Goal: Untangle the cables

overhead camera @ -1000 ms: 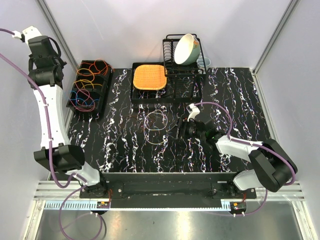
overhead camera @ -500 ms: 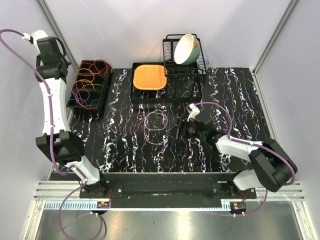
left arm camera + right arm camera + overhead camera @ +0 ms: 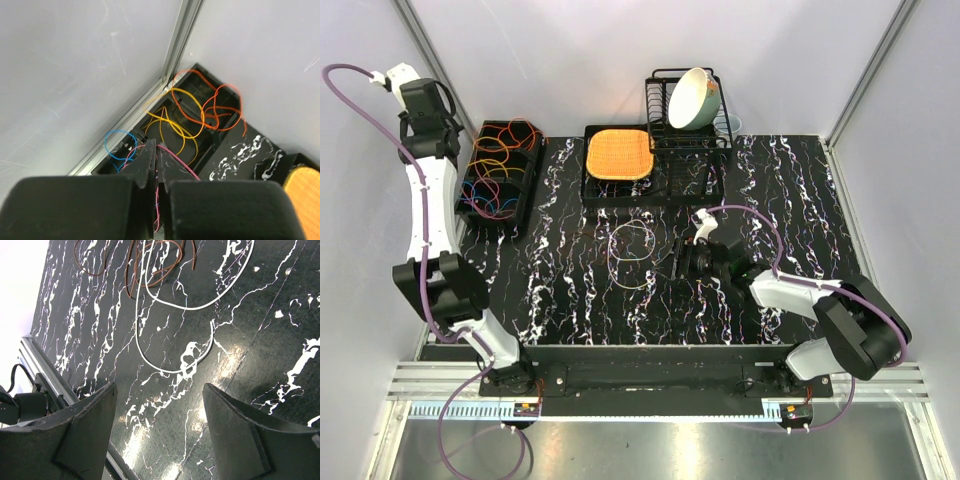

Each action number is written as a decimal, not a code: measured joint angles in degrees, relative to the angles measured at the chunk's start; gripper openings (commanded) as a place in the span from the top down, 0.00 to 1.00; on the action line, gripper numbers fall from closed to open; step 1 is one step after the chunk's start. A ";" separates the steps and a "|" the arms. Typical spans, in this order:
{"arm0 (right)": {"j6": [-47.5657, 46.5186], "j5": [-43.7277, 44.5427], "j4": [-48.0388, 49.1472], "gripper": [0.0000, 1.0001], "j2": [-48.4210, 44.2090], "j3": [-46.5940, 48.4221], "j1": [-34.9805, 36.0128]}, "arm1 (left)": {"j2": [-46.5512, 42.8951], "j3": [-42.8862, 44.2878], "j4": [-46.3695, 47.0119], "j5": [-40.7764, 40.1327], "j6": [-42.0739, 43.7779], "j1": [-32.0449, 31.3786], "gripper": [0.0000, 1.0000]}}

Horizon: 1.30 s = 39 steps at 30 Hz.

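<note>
The step in hand looks like lowering one strand into the bin. The left end effector (image 3: 155,150), fingers together, seems clamped on a pink cable (image 3: 181,165) above the bin (image 3: 222,142) at the far left, where the other cables (image 3: 190,107) lie knotted. The right end effector (image 3: 159,390) hangs with fingers apart over loose loops (image 3: 138,340) on the middle of the counter (image 3: 560,290). Next calls for a slow lowering and release. The wall (image 3: 75,75) crowds the left, and open room lies nearer.
</note>
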 measured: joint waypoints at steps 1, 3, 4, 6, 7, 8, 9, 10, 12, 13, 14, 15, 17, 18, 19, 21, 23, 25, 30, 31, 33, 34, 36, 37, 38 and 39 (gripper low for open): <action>0.02 -0.11 0.00 0.25 0.17 0.00 0.00 | 0.68 0.00 0.04 0.02 0.00 0.02 1.00; 0.00 -0.24 0.00 0.25 0.33 0.00 0.00 | 1.95 0.00 0.57 0.13 0.00 0.02 1.00; 0.00 -0.24 0.00 0.25 0.37 0.00 0.00 | 2.56 0.00 0.85 0.22 -0.02 0.02 1.00; 0.00 -0.28 -0.02 0.25 0.44 0.00 0.00 | 3.67 0.13 1.33 0.61 0.00 0.02 1.00; 0.02 -0.31 0.00 0.25 0.46 0.00 0.00 | 4.13 0.37 1.33 0.85 -0.02 0.02 1.00; 0.02 -0.31 0.00 0.25 0.46 0.00 0.00 | 4.55 0.76 1.29 1.07 -0.04 0.02 1.00; 0.00 -0.33 -0.02 0.25 0.46 0.00 0.00 | 5.16 1.51 1.29 1.38 -0.11 0.02 1.00; 0.02 -0.33 -0.02 0.25 0.46 0.00 0.00 | 5.73 2.43 1.36 1.75 -0.22 0.02 1.00; 0.02 -0.33 0.00 0.25 0.55 0.00 0.00 | 6.69 4.26 1.29 2.67 -0.55 0.02 1.00; 0.00 -0.35 0.00 0.25 0.63 0.00 0.00 | 6.95 5.11 1.29 3.02 -0.76 0.02 1.00; 0.02 -0.33 0.00 0.25 0.72 0.00 0.00 | 7.06 5.92 1.27 3.30 -0.96 0.00 1.00; 0.02 -0.35 0.00 0.25 0.85 0.00 0.00 | 7.08 6.64 1.27 3.56 -1.25 0.00 1.00; 0.02 -0.35 -0.02 0.25 1.05 0.00 0.00 | 7.08 8.11 1.31 3.93 -1.55 -0.13 1.00; 0.00 -0.35 -0.02 0.25 1.09 0.02 0.00 | 7.08 9.16 1.36 4.11 -1.57 -0.31 1.00; 0.02 -0.35 -0.02 0.25 1.09 0.02 0.00 | 7.08 9.86 1.44 4.24 -1.55 -0.37 1.00; 0.00 -0.35 -0.02 0.25 1.11 0.02 0.00 | 7.08 11.19 1.97 4.57 -1.51 -0.57 1.00; 0.02 -0.35 -0.02 0.25 1.14 0.02 0.00 | 7.17 12.00 2.51 4.87 -1.44 -0.63 1.00; 0.02 -0.35 -0.02 0.25 1.16 0.02 0.00 | 7.17 12.17 3.23 4.94 -1.20 -0.81 1.00; 0.02 -0.35 -0.02 0.25 1.16 0.02 -0.04 | 5.88 2.08 10.14 4.39 0.15 -0.92 1.00; 0.02 -0.35 -0.02 0.25 1.16 0.02 -0.04 | 5.77 -0.57 11.17 4.24 0.39 -0.92 1.00; 0.02 -0.35 -0.02 0.25 1.16 0.02 -0.04 | 5.84 -6.71 12.61 3.72 0.87 -0.92 1.00; 0.02 -0.35 -0.02 0.25 1.16 0.02 -0.04 | 6.05 -9.40 12.92 3.41 0.98 -0.92 1.00; 0.00 -0.35 -0.02 0.25 1.16 0.02 -0.04 | 6.64 -13.27 12.92 2.49 1.25 -0.92 1.00; 0.02 -0.35 -0.02 0.25 1.16 0.02 -0.04 | 7.04 -14.32 12.74 2.05 1.29 -0.92 1.00; 0.02 -0.35 -0.02 0.25 1.16 0.02 -0.04 | 7.48 -14.88 12.76 1.46 1.29 -0.92 1.00; 0.02 -0.35 -0.02 0.25 1.16 0.02 -0.04 | 7.78 -15.08 12.74 0.94 1.29 -0.92 1.00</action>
